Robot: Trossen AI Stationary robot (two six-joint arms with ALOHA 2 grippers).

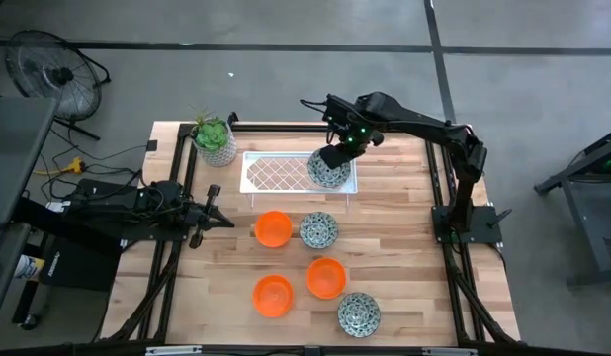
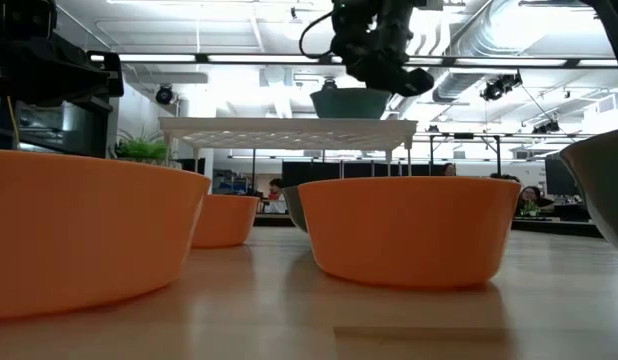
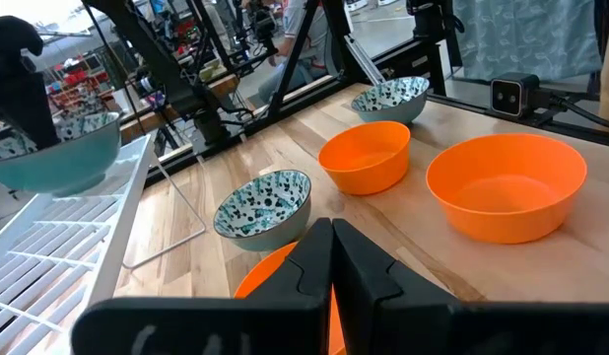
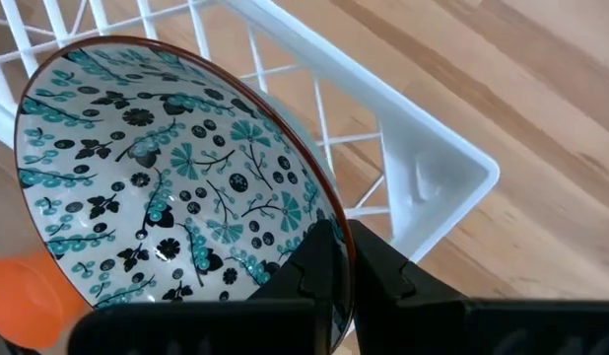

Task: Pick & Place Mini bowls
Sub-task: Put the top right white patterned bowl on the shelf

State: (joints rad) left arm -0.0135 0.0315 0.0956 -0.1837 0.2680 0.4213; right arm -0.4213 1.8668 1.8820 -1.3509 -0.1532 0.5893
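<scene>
One patterned bowl (image 1: 330, 170) is over the white rack (image 1: 276, 174) near the counter's far edge, its rim pinched by the right pincer (image 1: 337, 154); five bowls wait on the counter, left pincer (image 1: 215, 220) pressed together

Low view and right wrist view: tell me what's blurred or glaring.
Low view: the nearest orange bowl is soft and oversized, with ceiling lights glaring behind the rack. Right wrist view: the patterned bowl is sharp, the right gripper's fingers blurred.
</scene>
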